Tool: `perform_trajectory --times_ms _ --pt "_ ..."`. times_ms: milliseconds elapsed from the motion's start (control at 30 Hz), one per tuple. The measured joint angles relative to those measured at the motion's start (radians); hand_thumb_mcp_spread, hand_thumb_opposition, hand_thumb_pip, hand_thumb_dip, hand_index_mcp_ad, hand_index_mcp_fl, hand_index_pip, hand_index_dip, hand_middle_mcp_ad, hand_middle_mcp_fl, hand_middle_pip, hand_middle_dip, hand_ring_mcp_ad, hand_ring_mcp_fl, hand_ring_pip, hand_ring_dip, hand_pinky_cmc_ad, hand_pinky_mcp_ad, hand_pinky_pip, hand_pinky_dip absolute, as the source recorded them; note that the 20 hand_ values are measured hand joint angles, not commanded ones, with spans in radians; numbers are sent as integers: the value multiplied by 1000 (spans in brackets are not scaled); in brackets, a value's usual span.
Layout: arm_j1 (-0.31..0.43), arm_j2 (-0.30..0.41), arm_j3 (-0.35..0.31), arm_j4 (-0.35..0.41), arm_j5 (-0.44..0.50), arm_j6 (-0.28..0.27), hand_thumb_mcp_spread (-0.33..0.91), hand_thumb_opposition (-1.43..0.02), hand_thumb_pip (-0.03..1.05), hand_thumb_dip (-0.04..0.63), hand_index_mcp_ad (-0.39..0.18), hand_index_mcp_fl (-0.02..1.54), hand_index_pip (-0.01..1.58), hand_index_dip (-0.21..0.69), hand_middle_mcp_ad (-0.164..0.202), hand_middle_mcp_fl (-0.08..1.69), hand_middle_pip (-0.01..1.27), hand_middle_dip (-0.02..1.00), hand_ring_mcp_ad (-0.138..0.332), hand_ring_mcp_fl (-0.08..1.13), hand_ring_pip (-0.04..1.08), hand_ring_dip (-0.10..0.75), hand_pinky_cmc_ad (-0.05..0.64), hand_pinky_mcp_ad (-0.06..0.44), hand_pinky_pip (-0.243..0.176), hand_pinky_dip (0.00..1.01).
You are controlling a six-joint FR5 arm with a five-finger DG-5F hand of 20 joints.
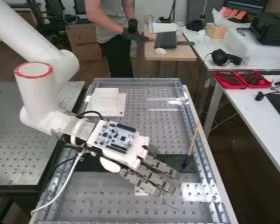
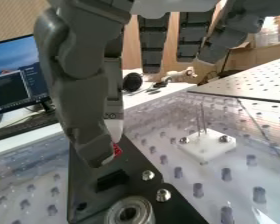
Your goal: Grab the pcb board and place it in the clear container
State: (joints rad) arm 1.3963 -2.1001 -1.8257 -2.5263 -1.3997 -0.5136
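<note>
— On the bench [image 1: 91,200]?
— Plate [image 2: 97,197], laid crosswise; block [image 2: 207,150] beside it; box [image 1: 105,100] at far left.
— Its right side?
— Stick [image 1: 192,140], lower end at the plate. Right of the bench: desk [image 1: 242,102], bearing trays [image 1: 240,75], headphones [image 1: 224,58] behind them.
— Behind the bench?
— Table [image 1: 184,52], mouse [image 1: 160,51] upon it.

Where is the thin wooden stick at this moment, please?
In the high view, the wooden stick is by the bench's right edge, its dark end over the dark plate, right of the robot hand.
</note>
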Motion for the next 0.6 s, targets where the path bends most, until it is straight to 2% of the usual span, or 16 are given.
perform_trajectory --times_ms 100,300,367,600 --pt "1 22 -7 6 -4 -1 721 -897 389 222 -211 689 1196 236 59 108 138 138 143 51 82 14 311 122 -89 195" --pt "7 90 -34 27 -19 -7 726 -913 389 222 -206 721 1183 227 59 126 138 138 143 51 82 14 312 122 -89 195" --pt "12 116 -44 35 -25 -8 726 -923 387 222 -206 742 1150 227 59 122 136 138 143 51 82 14 332 124 -89 195" --pt "79 222 -83 66 -93 -8 723 -925 387 222 -206 771 1121 227 59 122 138 138 145 49 82 14 333 124 -89 195"
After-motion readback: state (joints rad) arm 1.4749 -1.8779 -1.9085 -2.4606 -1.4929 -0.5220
